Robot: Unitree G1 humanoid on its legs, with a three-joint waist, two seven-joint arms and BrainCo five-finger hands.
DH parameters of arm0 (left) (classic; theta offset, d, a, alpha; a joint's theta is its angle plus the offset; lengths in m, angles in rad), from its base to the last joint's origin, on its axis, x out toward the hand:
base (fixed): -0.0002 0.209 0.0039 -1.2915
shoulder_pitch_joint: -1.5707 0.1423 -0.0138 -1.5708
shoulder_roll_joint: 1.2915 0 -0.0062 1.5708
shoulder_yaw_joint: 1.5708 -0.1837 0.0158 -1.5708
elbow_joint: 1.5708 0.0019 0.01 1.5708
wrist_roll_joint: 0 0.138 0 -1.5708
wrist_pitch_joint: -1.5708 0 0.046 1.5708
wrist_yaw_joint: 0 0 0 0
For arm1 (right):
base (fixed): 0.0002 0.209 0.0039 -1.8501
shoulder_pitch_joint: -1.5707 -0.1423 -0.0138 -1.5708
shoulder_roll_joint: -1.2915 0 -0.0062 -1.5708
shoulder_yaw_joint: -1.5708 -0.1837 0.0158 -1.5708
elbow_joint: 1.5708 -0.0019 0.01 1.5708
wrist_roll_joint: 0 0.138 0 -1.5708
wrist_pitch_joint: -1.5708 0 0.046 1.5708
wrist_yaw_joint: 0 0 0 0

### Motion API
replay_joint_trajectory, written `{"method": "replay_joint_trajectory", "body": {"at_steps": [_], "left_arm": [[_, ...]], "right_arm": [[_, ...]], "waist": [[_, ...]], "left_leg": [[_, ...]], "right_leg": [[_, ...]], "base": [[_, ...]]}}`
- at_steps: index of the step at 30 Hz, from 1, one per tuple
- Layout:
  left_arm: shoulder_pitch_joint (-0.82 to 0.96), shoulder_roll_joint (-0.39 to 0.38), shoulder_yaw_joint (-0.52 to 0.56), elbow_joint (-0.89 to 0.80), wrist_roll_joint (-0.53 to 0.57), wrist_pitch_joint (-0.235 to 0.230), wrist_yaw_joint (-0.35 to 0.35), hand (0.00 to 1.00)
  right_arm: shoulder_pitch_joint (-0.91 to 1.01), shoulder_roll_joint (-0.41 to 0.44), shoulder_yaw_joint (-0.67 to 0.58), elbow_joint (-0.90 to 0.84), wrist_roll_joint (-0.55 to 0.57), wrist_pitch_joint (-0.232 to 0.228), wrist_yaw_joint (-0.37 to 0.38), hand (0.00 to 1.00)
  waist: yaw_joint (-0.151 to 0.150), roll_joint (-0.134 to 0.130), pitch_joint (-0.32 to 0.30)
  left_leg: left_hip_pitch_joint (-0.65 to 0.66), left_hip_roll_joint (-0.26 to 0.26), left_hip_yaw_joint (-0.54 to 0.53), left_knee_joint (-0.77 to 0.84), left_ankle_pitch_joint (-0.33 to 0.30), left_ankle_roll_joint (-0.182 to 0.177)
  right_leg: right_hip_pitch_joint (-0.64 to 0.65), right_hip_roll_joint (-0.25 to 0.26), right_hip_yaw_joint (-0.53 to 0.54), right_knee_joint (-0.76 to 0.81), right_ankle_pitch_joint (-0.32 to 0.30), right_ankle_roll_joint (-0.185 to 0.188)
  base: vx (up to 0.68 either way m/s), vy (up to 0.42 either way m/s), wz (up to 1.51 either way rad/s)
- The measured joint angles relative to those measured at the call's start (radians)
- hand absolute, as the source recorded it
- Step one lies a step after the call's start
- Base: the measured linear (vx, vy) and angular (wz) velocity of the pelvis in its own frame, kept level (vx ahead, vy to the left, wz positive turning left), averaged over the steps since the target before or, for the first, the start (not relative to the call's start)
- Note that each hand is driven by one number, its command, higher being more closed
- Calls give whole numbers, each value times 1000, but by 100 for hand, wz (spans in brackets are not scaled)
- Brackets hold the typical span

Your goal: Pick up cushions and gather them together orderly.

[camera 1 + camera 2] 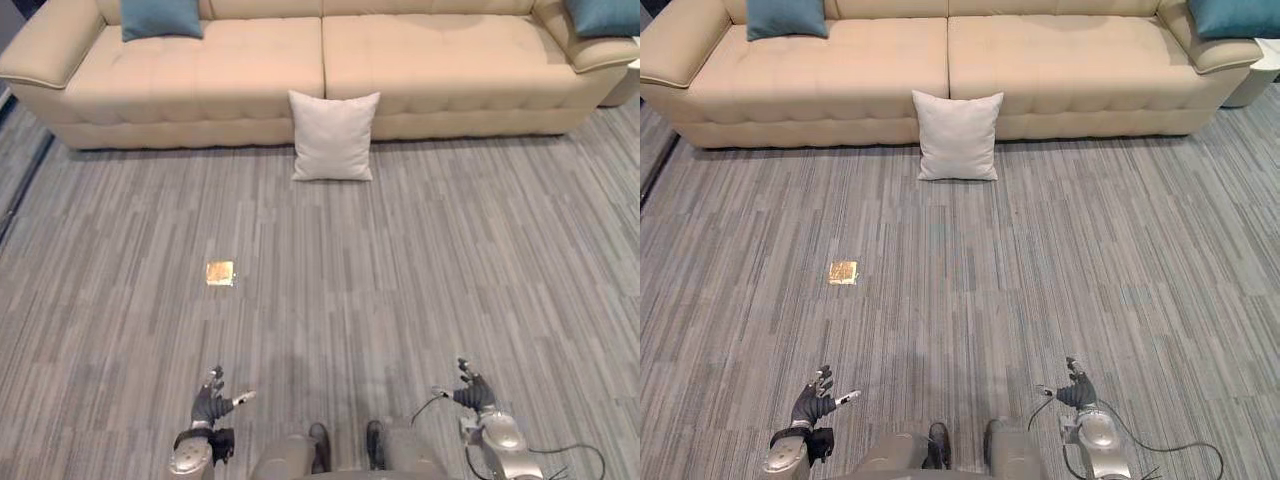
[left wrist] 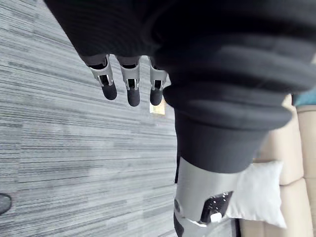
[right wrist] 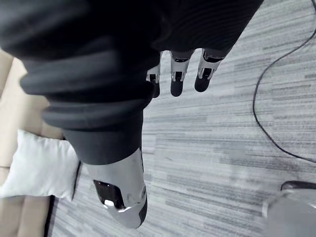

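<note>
Both hands are hanging empty at the near edge of the head views, the left hand (image 1: 212, 400) low on the left and the right hand (image 1: 470, 392) low on the right, each hovering above the striped grey carpet (image 1: 450, 260) with nothing between thumb and palm; in the wrist views the left fingers (image 2: 132, 91) and the right fingers (image 3: 177, 84) are pointing out loosely straight and slightly apart, gripping nothing. That relaxed spread is fitting the situation, since every cushion is lying well out of reach. A white cushion (image 1: 333, 135) is standing upright on the carpet, leaning its back against the front of the beige sofa (image 1: 260, 70) just below the seam between the two seat sections, so it is looking like the stray one and probably the first to be fetched. One teal cushion (image 1: 160, 17) is resting on the seat toward the sofa's left end, against the backrest, and a second teal cushion (image 1: 603, 14) is sitting at the far right end by the armrest, so the three are lying well apart and the gathering is not yet begun. A small yellowish square patch (image 1: 220, 272) is showing on the carpet between the left hand and the sofa, apart from everything else. Judging from this, the robot is needing to walk closer before either hand is closing on anything
</note>
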Motion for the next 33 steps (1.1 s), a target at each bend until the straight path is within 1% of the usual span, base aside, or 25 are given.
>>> {"method": "replay_joint_trajectory", "body": {"at_steps": [3, 4, 5, 6, 7, 8, 9, 10, 13, 14, 16, 17, 19, 20, 21, 22, 23, 24, 25, 26, 27, 28, 29, 31, 33], "left_arm": [[-46, -6, -2, 1, -5, -1, 7, 0], [-46, -4, -9, 0, -7, -1, 10, 0], [-43, -4, -9, 4, -6, -1, 13, 0], [-44, -10, -9, 8, -6, -1, 14, 0], [-48, -17, -9, 13, -6, -1, 17, 0], [-50, -25, -8, 20, -6, -1, 17, 0], [-47, -32, -6, 22, -6, 0, 17, 0], [-32, -41, -3, 21, -7, 0, 15, 0], [-41, -45, -3, 15, -7, -1, 8, 0], [-41, -46, -3, 7, -7, -3, 4, 0], [-41, -48, -4, 4, -7, -2, -1, 0], [-41, -49, -4, 5, -6, -1, -2, 0], [-37, -66, -5, 11, -6, -1, -3, 0], [-32, -65, -6, 16, -7, -1, -2, 0], [-33, -63, -5, 35, -6, 1, -1, 0], [-51, -62, -1, 42, -6, 0, -1, 0], [-52, -69, -5, 42, -6, 0, -2, 0], [-48, -71, -7, 44, -6, 0, -2, 0], [-35, -71, -8, 49, -6, 1, -1, 0], [-34, -63, -15, 58, -6, 2, -1, 0], [-34, -59, -17, 60, -6, 3, 0, 0], [-39, -54, -15, 59, -7, 0, 3, 0], [-40, -50, -14, 59, -7, -1, 5, 0], [-46, -31, -15, 64, -7, 0, 5, 0], [-52, -31, -15, 76, -7, 0, 5, 0]], "right_arm": [[-7, -16, 4, -36, 2, 0, -1, 0], [-1, -17, 4, -54, 2, 0, -3, 0], [17, -15, 5, -73, 2, -1, -4, 0], [21, -18, 3, -72, 1, -1, -5, 0], [2, -17, 5, -74, -1, 0, -5, 0], [-5, -17, 13, -87, -2, -2, -5, 0], [-6, -19, 21, -94, -2, -2, -5, 0], [-7, -17, 38, -97, -2, -4, -6, 0], [-3, 16, 51, -122, 5, -9, -19, 0], [-3, 22, 53, -143, 7, -12, -19, 0], [-15, 19, 52, -157, 9, -16, -20, 0], [-32, 16, 52, -140, 12, -13, -20, 0], [-39, 10, 40, -108, 13, -13, -20, 0], [-41, 10, 40, -94, 13, -11, -21, 0], [-44, 21, 41, -78, 13, -9, -21, 0], [-40, 20, 41, -77, 11, -9, -19, 0], [-42, 20, 34, -76, 6, -10, -19, 0], [-41, 21, 33, -72, 4, -10, -19, 0], [-36, 28, 33, -67, 3, -9, -18, 0], [-26, 40, 37, -67, 2, -9, -17, 0], [-21, 45, 43, -67, 2, -9, -17, 0], [-12, 50, 70, -68, -2, -9, -17, 0], [-12, 56, 77, -69, -4, -9, -17, 0], [-16, 62, 82, -67, -6, -10, -17, 0], [-16, 57, 81, -54, -6, -10, -18, 0]], "waist": [[-30, 8, 36], [-44, 8, 36], [-53, -6, 32], [-54, 5, 34], [-46, 23, 32], [-47, 26, 36], [-46, 31, 44], [-32, 36, 50], [0, 4, 71], [13, -13, 67], [32, -14, 67], [41, -20, 71], [64, 3, 61], [73, 3, 59], [79, -17, 54], [66, -38, 42], [60, -41, 41], [62, -43, 42], [60, -44, 44], [57, -42, 44], [55, -41, 44], [43, -39, 43], [32, -39, 42], [7, -37, 43], [3, -33, 46]], "left_leg": [[100, 22, -61, -87, -8, -20], [135, 31, -87, -107, -18, -48], [161, 40, -114, -77, -40, -87], [160, 55, -127, -40, -46, -99], [106, 89, -123, 81, -14, -166], [19, 103, -104, 280, 79, -216], [-26, 119, -89, 399, 159, -208], [-93, 172, -67, 610, 207, -184], [-219, 214, -8, 812, 152, -99], [-291, 212, 22, 790, 135, -81], [-412, 195, 37, 665, 127, -69], [-467, 165, 21, 506, 132, -75], [-465, 109, -53, 53, 235, -157], [-458, 108, -69, 19, 347, -150], [-449, 81, -64, 43, 373, -65], [-449, 47, -51, 60, 335, -50], [-425, 33, -26, 77, 299, -31], [-399, 25, -13, 84, 277, -19], [-329, 13, 5, 89, 226, -1], [-240, 3, 14, 83, 178, 7], [-200, 2, 18, 75, 164, 10], [-97, 3, 19, 27, 141, 14], [-63, 4, 14, 1, 138, 15], [31, 19, 4, -76, 134, 11], [82, 39, -1, -102, 132, 9]], "right_leg": [[-59, 5, -45, -221, 92, -12], [-65, 10, -49, -306, 158, -28], [-72, 2, -53, -315, 285, -72], [-69, 1, -63, -285, 302, -107], [-63, 18, -90, -251, 257, -126], [-27, 25, -96, -252, 213, -135], [14, 35, -95, -270, 197, -139], [109, 60, -87, -314, 178, -158], [315, 72, -44, -404, 148, -189], [377, 62, -17, -450, 129, -185], [444, 47, 9, -507, 94, -154], [475, 28, 26, -529, 71, -129], [535, 17, 62, -561, 43, -107], [549, 19, 83, -562, 18, -91], [563, -12, 104, -548, -10, -76], [531, -49, 107, -468, -15, -70], [479, -72, 133, -316, -17, -50], [452, -84, 145, -219, -4, -7], [390, -105, 162, -10, 60, 98], [322, -126, 151, 213, 93, 143], [297, -131, 138, 291, 86, 116], [224, -142, 67, 387, 50, 42], [195, -142, 37, 386, 38, 24], [107, -129, -63, 237, 7, -18], [59, -88, -94, -14, 22, -18]], "base": [[530, -45, 71], [626, -119, 77], [665, -148, 76], [811, -210, 42], [671, -198, 20], [814, -248, 8], [684, -208, 0], [682, -186, -21], [567, -83, -22], [664, -6, -32], [538, 42, -41], [527, 163, -44], [603, 218, -61], [462, 211, -63], [580, 262, -25], [709, 308, -6], [614, 258, 0], [607, 251, -28], [579, 227, -40], [566, 213, -32], [649, 188, -20], [528, 118, -3], [512, 86, 4], [492, -18, 14], [594, -92, 17]]}}
